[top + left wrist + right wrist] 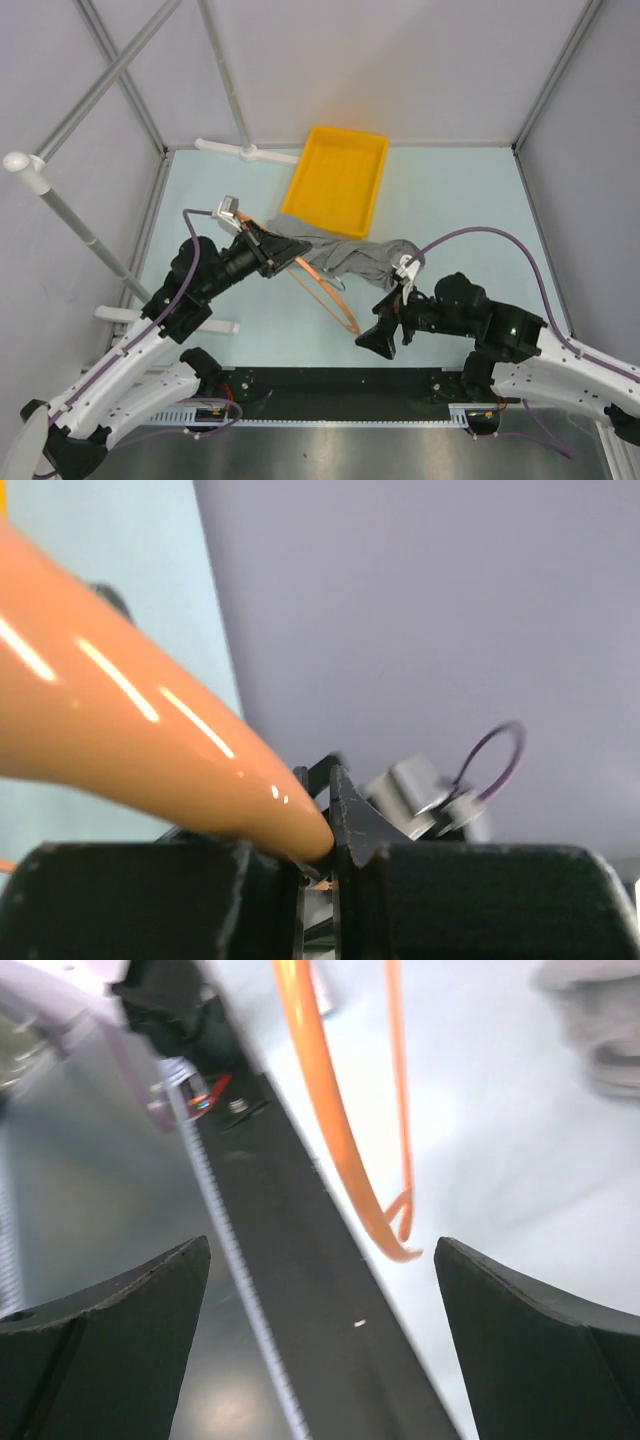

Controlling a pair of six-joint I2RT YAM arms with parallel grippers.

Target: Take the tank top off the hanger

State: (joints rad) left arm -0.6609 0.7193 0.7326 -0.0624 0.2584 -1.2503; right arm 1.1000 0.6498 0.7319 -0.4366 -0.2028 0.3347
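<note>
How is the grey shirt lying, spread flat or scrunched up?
Scrunched up. The tank top lies in a wrinkled bunch on the table, not spread flat.

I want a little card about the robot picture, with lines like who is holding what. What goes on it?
tank top: grey, crumpled on the table, already off the hanger
hanger: orange, held up above the table, free of the shirt
left gripper: shut on the hanger
right gripper: open, holding nothing, close to the hanger's free end
yellow tray: just behind the shirt
</note>
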